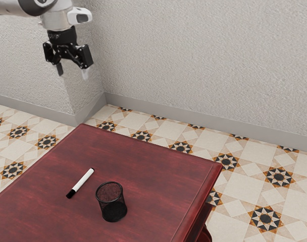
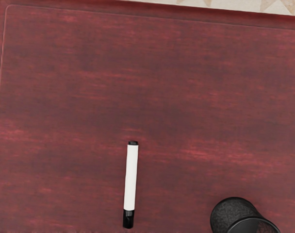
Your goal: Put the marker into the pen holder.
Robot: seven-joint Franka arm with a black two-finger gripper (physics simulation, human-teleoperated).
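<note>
An empty gripper hangs high over the far part of a red table, its two fingers spread wide with nothing between them. The marker lies flat on the wood, below the hand and near six o'clock from it in the exterior view, its long axis running from one o'clock to seven, the longer black end at seven. The fingers stand roughly along a nine-to-three line, so they appear set crosswise to the barrel; the coming move would chiefly be a reach outward and down, with perhaps a slight turn to square the grip. The cup stands upright at four o'clock from the marker, near but not touching
</note>
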